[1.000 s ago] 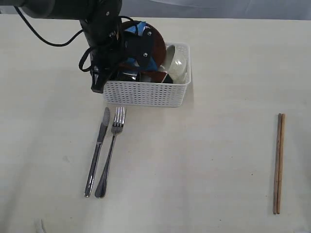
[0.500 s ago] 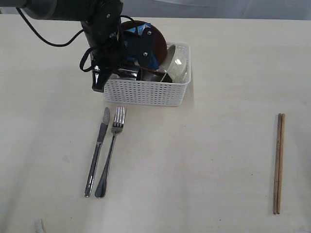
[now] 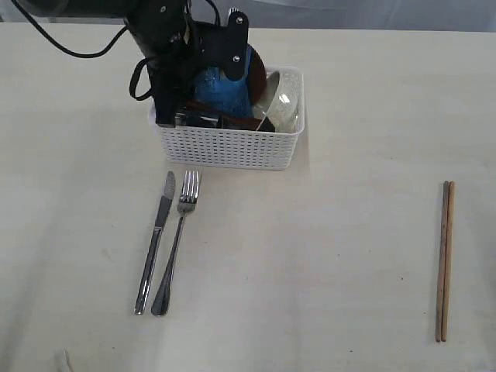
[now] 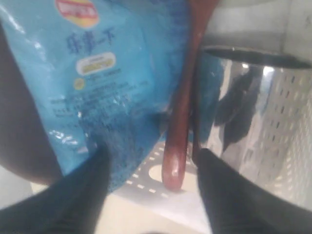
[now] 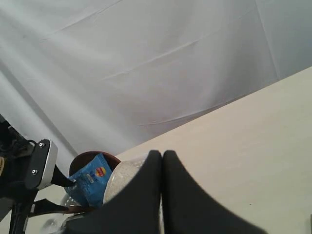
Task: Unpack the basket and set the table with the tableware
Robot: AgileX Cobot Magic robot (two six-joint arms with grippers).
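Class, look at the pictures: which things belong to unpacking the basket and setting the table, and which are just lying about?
Belong to the job: basket, table, knife, fork, chopsticks, bowl, brown plate, spoon, steel cup.

Just lying about: blue snack packet, standing in the basket among the tableware.

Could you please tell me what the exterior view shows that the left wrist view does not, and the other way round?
Only the exterior view shows the knife, fork and chopsticks lying on the table, and the bowl in the basket. Only the left wrist view shows that the red-brown spoon lies between the left gripper's open fingers, beside the steel cup, and the print on the snack packet. Both show the blue packet and the white lattice basket.
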